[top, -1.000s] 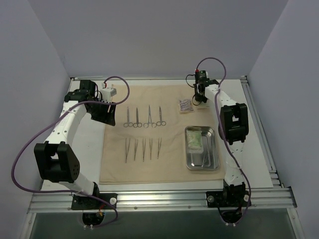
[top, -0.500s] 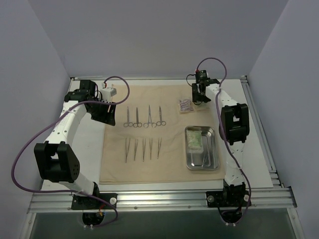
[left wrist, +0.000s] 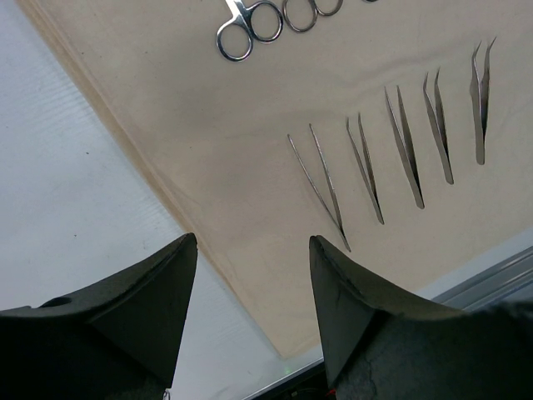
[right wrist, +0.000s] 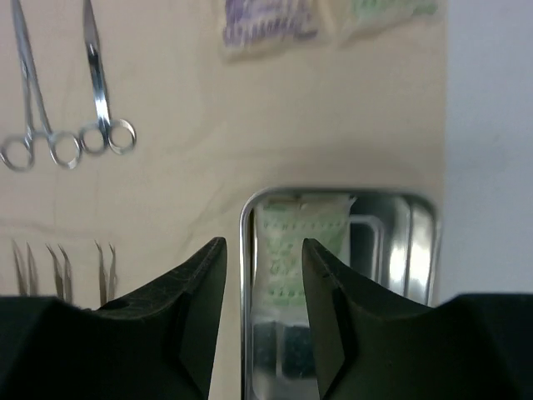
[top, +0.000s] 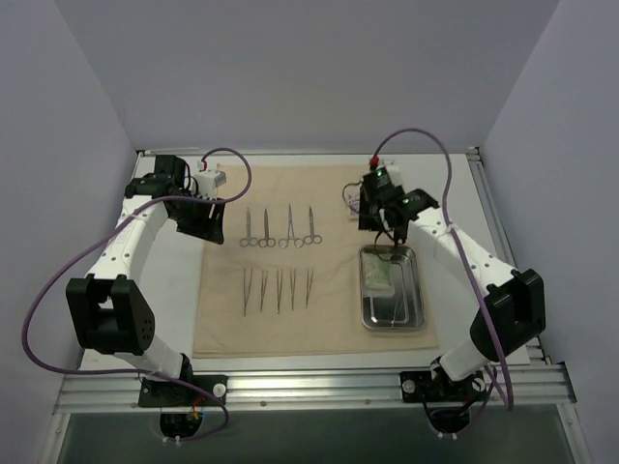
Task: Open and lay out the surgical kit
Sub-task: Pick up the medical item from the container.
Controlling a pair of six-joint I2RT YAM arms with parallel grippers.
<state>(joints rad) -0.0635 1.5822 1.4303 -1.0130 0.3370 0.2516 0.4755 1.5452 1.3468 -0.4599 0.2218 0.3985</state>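
The beige cloth (top: 324, 319) lies spread flat. On it are a row of ring-handled clamps (top: 280, 228), a row of tweezers (top: 279, 290) and the steel tray (top: 419, 290), which holds a green-printed packet (top: 377, 275). My right gripper (top: 395, 238) is open and empty above the tray's far end; in the right wrist view its jaws (right wrist: 264, 246) straddle the tray's left rim (right wrist: 333, 193) and the green packet (right wrist: 296, 237). Two small packets (right wrist: 266, 21) lie on the cloth beyond the tray. My left gripper (top: 208, 218) is open and empty over the cloth's far left edge.
The left wrist view shows the cloth's left edge (left wrist: 158, 192) over the white table (left wrist: 75, 208), with the tweezers (left wrist: 404, 150) and the clamp rings (left wrist: 266, 21) ahead. Grey walls close in three sides. A metal rail (top: 309, 387) runs along the near edge.
My right arm has swung from the packets at the far edge of the cloth toward the near side and now hangs over the tray's far end. The left arm has not moved.
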